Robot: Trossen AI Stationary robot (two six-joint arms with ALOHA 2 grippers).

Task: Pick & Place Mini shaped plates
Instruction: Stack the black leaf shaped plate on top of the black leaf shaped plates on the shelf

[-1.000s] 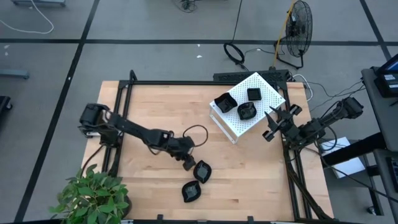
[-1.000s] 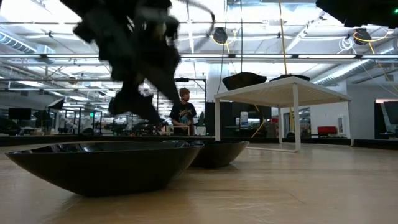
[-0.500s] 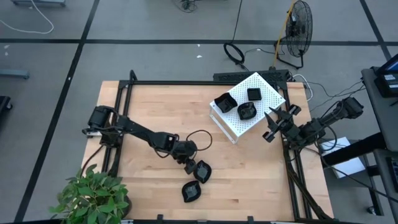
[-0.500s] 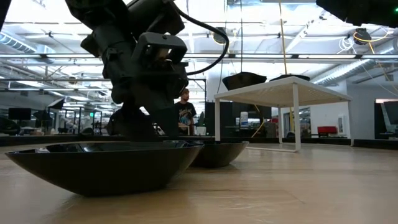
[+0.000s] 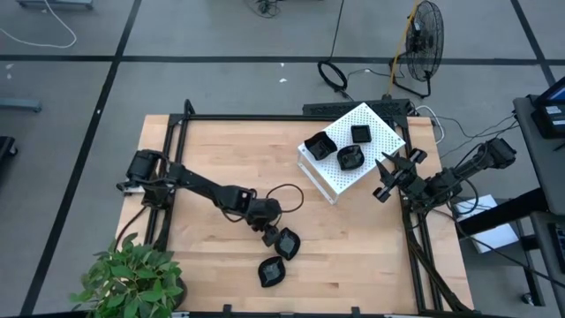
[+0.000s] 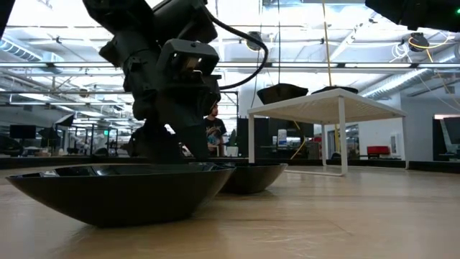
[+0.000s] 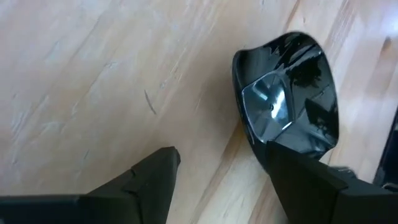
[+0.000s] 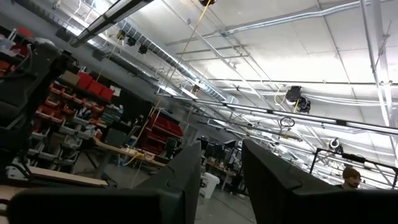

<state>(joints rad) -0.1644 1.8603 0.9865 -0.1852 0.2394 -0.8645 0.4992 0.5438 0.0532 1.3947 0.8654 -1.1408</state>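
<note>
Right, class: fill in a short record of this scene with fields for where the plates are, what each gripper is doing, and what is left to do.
plates on box: three black plates on the white perforated box
plates on table: two, one plate at the left gripper, another nearer the table's front edge
left gripper: open, low over the table, one finger at the near plate's rim
right gripper: idle at the table's right edge beside the box, holding nothing
left to do: the two table plates not yet picked up
</note>
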